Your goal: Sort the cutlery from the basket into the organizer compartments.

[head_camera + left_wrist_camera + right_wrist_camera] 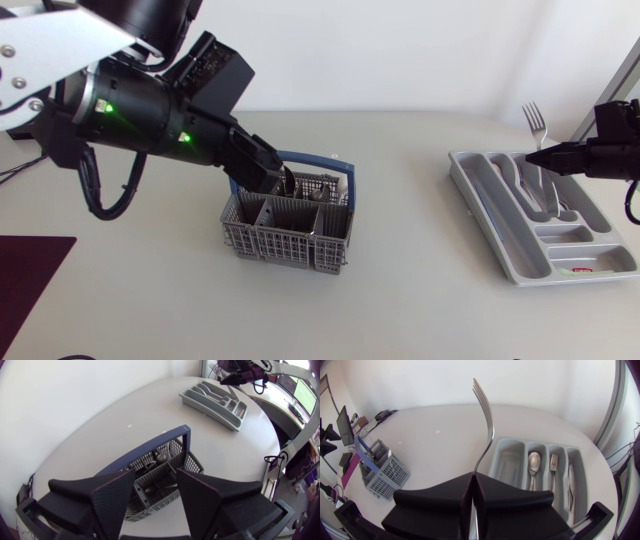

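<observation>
The grey cutlery basket (pixel 288 228) with a blue handle stands mid-table, dark cutlery showing in its far cells. My left gripper (pixel 277 181) hangs just over its back edge, open; in the left wrist view the basket (pixel 161 476) lies below the gap between the fingers (pixel 114 499), which hold nothing. At the right lies the grey organizer (pixel 492 205). Above it my right gripper (pixel 537 158) is shut on a silver fork (pixel 536 124), tines pointing up. The right wrist view shows the fork (pixel 485 420) rising from the closed gripper (pixel 472 486), with the organizer (pixel 507 462) ahead.
The organizer holds a spoon (pixel 534 462), a fork (pixel 553 462) and a knife (pixel 570 480) in separate compartments. A dark purple mat (pixel 25 280) lies at the table's front left. Bare tabletop stretches between basket and organizer.
</observation>
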Robot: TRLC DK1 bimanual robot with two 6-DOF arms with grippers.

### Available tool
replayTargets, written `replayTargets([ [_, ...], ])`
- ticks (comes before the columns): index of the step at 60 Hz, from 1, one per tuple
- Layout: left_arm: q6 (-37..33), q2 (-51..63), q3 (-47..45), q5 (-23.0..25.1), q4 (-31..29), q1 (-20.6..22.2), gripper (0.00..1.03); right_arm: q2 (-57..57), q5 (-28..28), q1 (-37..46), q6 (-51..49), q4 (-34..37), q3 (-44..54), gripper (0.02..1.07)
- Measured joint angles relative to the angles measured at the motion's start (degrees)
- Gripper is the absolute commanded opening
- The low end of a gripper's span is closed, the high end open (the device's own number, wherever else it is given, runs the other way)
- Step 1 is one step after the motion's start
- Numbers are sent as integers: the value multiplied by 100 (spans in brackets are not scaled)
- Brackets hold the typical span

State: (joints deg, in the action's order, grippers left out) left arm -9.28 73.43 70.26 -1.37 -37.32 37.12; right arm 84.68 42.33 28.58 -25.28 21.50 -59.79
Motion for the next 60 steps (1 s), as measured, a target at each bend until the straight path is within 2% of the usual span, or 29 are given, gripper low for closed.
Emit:
replayTargets([
  [13,-2,-42,-170,0,33,68,57,1436,170,636,-352,459,-1235,8],
  [30,0,-44,-278,-28,37,245,57,2894,267,874,-391,765,-2518,8],
  [54,0,-76,-282,-216,37,575,57,3941,267,1056,-389,835,-3486,8],
  [60,0,-76,-284,-219,37,581,57,4188,269,1091,-396,1058,-3794,8],
])
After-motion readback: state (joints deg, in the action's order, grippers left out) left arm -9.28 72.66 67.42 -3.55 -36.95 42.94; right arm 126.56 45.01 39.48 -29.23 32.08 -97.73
